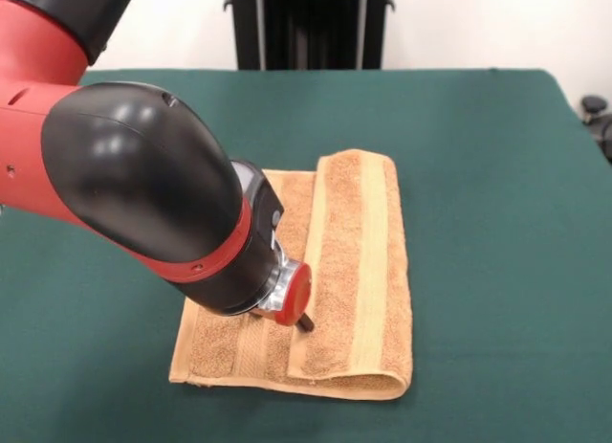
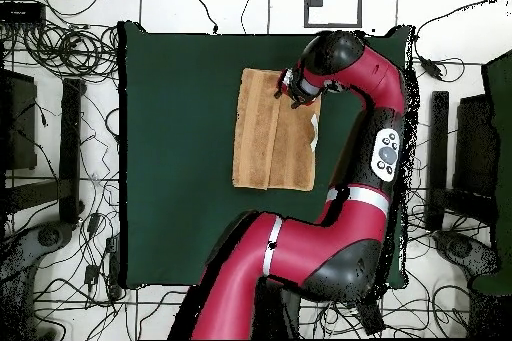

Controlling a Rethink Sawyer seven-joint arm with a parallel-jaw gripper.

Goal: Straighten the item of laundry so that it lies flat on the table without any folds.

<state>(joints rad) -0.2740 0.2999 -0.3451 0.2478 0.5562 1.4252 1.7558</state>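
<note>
The orange-tan towel point(image 1: 354, 261) lies on the dark green table point(image 1: 497, 175), near its middle. Its right part is folded over as a long flap that carries the smoother bands, and the flap lies on top of the rest. My gripper point(image 1: 304, 323) is down at the flap's left edge, near the towel's front, with its tip on or just above the cloth. The arm hides the towel's left part in the front view. In the overhead view the towel point(image 2: 262, 142) is a tall rectangle and the gripper point(image 2: 292, 100) is at its upper right corner.
The black pedestal point(image 1: 306, 27) stands at the table's far side. The big red and black arm point(image 1: 134, 185) leans over the table's left half. Cables point(image 2: 60, 67) lie on the floor round the table point(image 2: 170, 157).
</note>
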